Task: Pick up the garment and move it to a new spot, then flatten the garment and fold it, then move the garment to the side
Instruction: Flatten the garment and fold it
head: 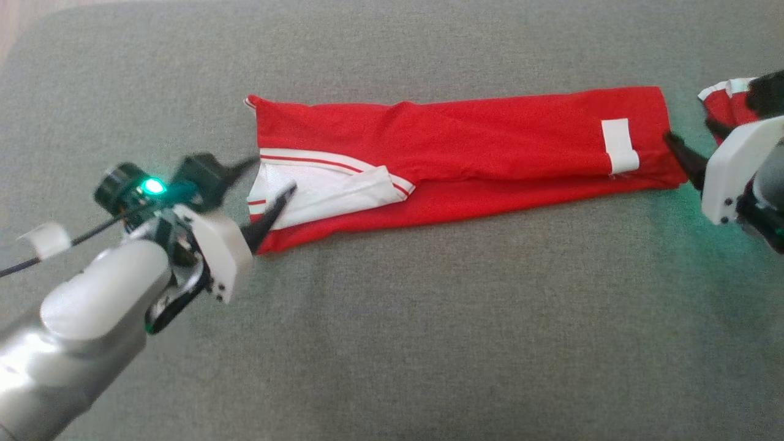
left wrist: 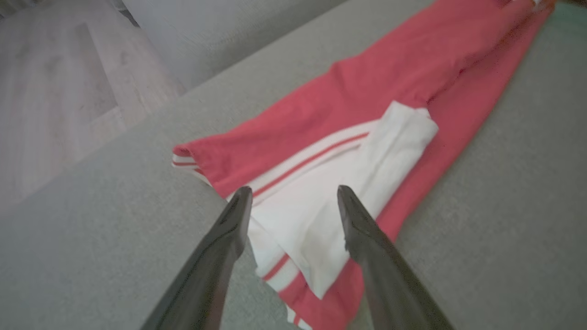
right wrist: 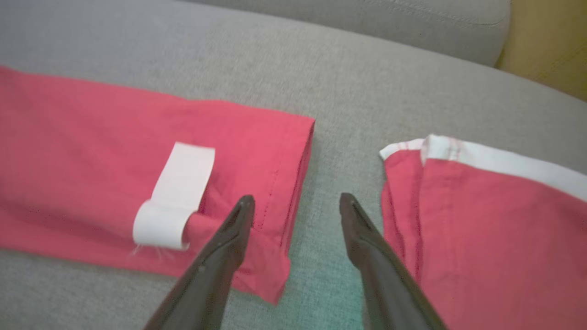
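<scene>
The garment (head: 465, 144) is red with white trim, folded into a long narrow strip across the grey cushion. Its white striped part (left wrist: 330, 192) lies at the left end, and a white label (right wrist: 176, 197) sits near the right end. My left gripper (head: 269, 177) is at the left end, open, its fingertips spread just above the white part (head: 318, 190) and holding nothing. My right gripper (right wrist: 297, 198) is open at the right end. One fingertip hangs over the garment's hem, the other over bare cushion.
A second piece of red cloth with a white edge (right wrist: 481, 220) lies just right of the garment's end, also seen at the head view's right edge (head: 726, 101). Wooden floor (left wrist: 55, 82) shows beyond the cushion's left edge. Bare grey cushion (head: 429, 337) stretches in front.
</scene>
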`<state>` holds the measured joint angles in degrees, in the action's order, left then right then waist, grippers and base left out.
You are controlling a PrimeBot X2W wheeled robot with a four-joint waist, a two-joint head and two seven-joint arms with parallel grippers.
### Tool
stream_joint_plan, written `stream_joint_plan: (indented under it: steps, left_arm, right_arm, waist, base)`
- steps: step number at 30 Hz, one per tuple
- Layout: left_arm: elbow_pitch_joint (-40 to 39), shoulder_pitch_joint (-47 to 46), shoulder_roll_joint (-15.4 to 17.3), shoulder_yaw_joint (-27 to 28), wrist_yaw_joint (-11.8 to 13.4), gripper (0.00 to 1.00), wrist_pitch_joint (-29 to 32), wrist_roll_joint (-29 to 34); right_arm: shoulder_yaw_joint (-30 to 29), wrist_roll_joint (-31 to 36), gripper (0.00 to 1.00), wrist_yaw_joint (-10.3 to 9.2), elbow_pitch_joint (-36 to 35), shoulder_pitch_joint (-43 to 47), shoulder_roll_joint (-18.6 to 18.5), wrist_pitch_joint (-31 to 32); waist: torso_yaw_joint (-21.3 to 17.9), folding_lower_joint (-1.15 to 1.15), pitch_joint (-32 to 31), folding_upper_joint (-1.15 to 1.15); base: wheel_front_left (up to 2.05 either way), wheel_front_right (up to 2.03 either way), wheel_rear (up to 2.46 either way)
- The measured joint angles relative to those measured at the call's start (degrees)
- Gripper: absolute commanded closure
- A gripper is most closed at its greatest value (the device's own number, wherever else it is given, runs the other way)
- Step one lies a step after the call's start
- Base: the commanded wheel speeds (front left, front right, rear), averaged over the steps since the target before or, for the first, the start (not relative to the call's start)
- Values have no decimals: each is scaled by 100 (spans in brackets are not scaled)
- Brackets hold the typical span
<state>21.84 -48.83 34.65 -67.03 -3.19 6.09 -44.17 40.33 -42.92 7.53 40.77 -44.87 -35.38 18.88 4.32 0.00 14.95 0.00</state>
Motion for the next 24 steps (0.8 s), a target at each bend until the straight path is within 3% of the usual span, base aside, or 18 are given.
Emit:
stream_joint_plan:
  steps: [8,13,18,23,24]
  left_arm:
    - [64,2,-211,936,758,0,-1424,-257]
    - [51,140,-572,1861,1244,0,-2052,-481]
    - [-357,917,-884,2925,1380,0,-2063,-129]
    - [-642,1861,-1343,3752,1325,0,-2064,364]
    - [-642,1861,-1343,3752,1325,0,-2064,364]
  right_arm:
    - [-904,-312,0,0,-212,-41,151,-999]
    - [-1675,-153,0,0,-237,-38,611,-2168]
    - [-2285,280,0,0,-447,121,1273,-3041]
    - [-2927,833,0,0,-733,832,1984,-3275]
    - [-2927,833,0,0,-733,832,1984,-3275]
  waist:
    - [-59,0,-199,0]
    - [-57,0,-393,0]
    - [-68,0,-563,0]
    - [-67,0,-705,0]
    - [-67,0,-705,0]
  base:
    - [0,0,0]
    - [0,0,0]
    - [0,0,0]
    - [0,0,0]
    - [0,0,0]
